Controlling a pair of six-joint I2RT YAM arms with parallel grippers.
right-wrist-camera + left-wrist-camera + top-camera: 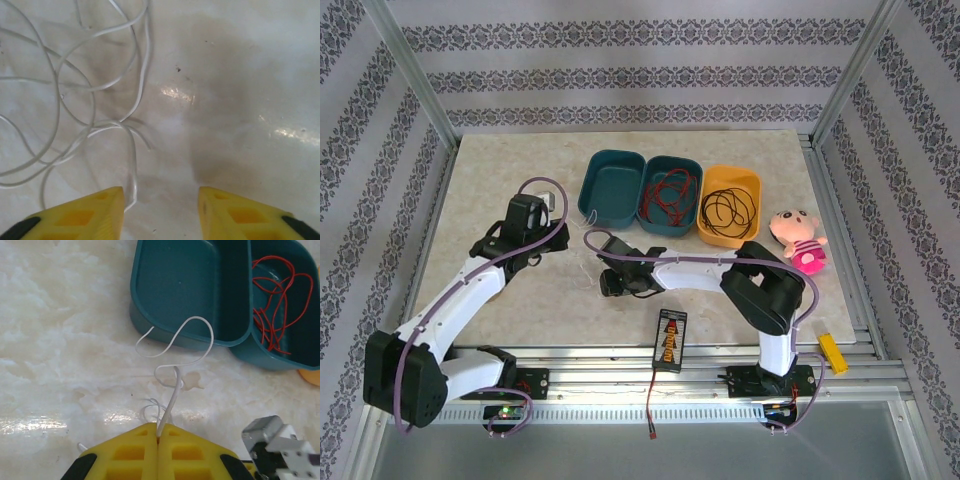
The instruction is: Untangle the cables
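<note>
As the whitish cable (176, 387) looks light and limp, the left hand (158, 439) pinches one strand shut, while the right hand (160, 192) gapes empty over its loops.

Two teal tubs (612, 185) (665, 228) and an orange tub (725, 240) stand side by side at the far side of a marbled counter (500, 170), with a pink plush doll (798, 238) just beside the orange one. At the near edge lies a small black rectangular device (670, 340), its red lead (651, 405) trailing across the metal rail, and a yellow block (832, 353) rests at the right corner.
</note>
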